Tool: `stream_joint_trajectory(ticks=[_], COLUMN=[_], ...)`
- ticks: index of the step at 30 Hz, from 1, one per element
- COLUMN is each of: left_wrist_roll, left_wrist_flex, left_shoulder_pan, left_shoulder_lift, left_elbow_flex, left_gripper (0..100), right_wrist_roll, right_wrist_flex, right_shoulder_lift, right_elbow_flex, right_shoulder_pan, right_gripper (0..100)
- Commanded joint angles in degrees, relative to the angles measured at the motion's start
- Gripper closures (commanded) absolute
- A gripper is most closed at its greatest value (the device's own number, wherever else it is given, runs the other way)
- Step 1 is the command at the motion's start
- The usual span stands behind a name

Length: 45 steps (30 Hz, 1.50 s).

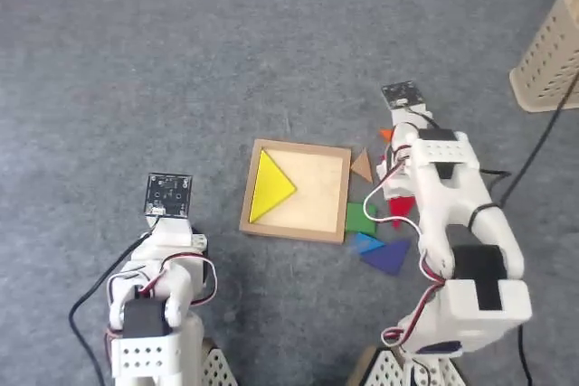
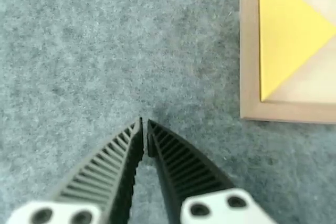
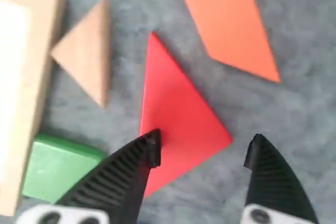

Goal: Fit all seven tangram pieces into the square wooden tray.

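The square wooden tray [image 1: 317, 189] lies flat near the middle of the grey bench [image 1: 136, 70]. One piece sits inside it: a yellow triangle [image 1: 270, 185] with its long edge against the tray's wall on the left arm's side.

The other six pieces lie loose on the bench just beyond the opposite wall. A tan wooden triangle [image 1: 362, 166] sits close to the tray's far corner, and a green piece [image 1: 359, 217] is right beside the rim. A blue piece [image 1: 366, 242] and a purple triangle [image 1: 389, 257] lie nearer the arm bases. A red triangle [image 3: 176, 114] and an orange parallelogram [image 3: 228, 22] lie a little farther out, largely under the right arm in the high view.

The right gripper [image 3: 205, 145] hangs over the red triangle with its fingers [image 3: 131, 166] spread wide. One fingertip overlaps the triangle's edge near the green piece and the other stands over bare bench past the triangle's corner. Whether either tip touches cannot be told.

The left gripper [image 2: 145, 126] points down at bare bench beside the tray's near corner, apart from the rim. Its fingers [image 2: 178, 166] are pressed together at the tips, with nothing between them.

A pale slotted basket [image 1: 547, 51] stands on the right arm's side of the bench — well away from the pieces.
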<state>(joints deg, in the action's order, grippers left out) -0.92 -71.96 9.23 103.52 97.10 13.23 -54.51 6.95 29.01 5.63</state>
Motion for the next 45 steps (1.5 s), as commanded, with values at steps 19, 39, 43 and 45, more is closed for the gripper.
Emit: stream_joint_trajectory(ticks=[19,39,43,45], left_wrist_roll=[-0.2,-0.2,-0.2,-0.2], left_wrist_flex=[-0.4,-0.4,-0.4,-0.4], left_shoulder_pan=[-0.3,-0.3,-0.3,-0.3], left_shoulder_lift=[1.1,1.1,1.1,1.1], left_elbow_flex=[-0.6,-0.6,-0.6,-0.6], left_gripper=[98,98,98,98], right_wrist_roll=[0.5,0.8,1.0,1.0], right_wrist_flex=[-1.5,10.4,8.0,7.5], right_shoulder_lift=[-14.9,-5.8,-4.5,-4.5], right_elbow_flex=[4.9,8.8,7.2,7.2], right_shoulder_pan=[0.7,4.6,6.0,6.9], right_gripper=[71.9,71.7,71.7,71.7])
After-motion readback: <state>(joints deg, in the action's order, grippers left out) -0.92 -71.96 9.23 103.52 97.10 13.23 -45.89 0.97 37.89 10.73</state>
